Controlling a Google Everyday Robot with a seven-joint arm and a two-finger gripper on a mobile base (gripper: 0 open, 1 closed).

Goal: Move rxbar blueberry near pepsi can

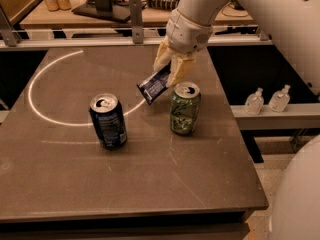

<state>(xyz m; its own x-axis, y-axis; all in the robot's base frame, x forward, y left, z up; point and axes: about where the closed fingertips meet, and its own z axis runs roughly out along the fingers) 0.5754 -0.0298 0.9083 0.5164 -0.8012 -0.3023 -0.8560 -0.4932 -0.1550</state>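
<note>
End effector [167,74] clenched on the snack bar [153,87], tilted in the air above the bench [60,184], just beside green can [184,109]. Blue can [107,121] stands apart.

You are looking at a robot lab: a dark test table [150,184] with a white arc [31,86] marked on it, and behind it a workbench [55,18] with cables [155,3] and a monitor stand [102,1]. The gripper [167,74] hangs over the table, holding the rxbar blueberry [154,86].
</note>
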